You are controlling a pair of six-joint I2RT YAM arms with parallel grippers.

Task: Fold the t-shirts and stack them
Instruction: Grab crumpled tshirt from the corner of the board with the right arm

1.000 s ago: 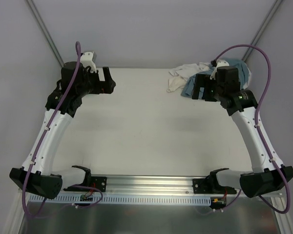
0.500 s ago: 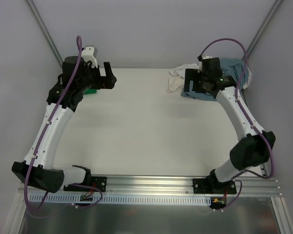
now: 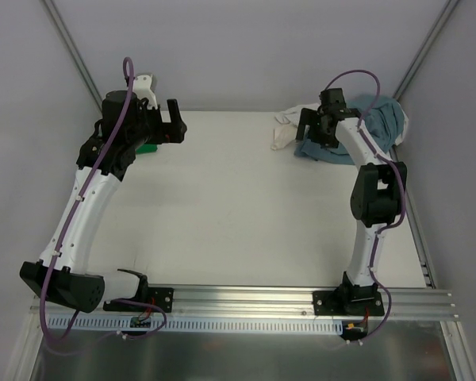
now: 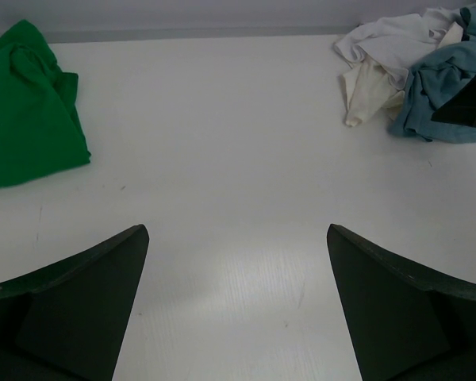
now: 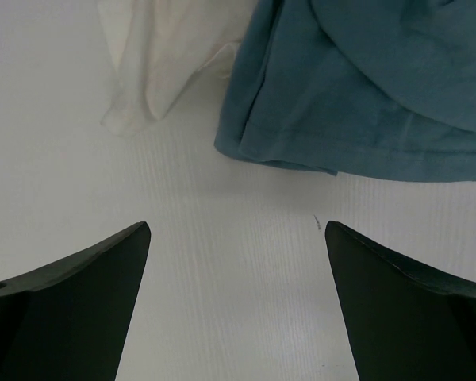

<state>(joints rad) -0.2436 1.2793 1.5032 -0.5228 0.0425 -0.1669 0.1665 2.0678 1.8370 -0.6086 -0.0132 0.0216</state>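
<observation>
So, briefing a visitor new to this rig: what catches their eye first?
In the far right corner of the table, the slate-blue t-shirt lies crumpled against the cream t-shirt, the open right hand hovering at their edge. Then the bright green t-shirt, alone far left.

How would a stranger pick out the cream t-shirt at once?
On the table, find the far right corner, where three shirts lie crumpled. The cream shirt is the yellowish one on the left; the blue shirt beside it is darker.
</observation>
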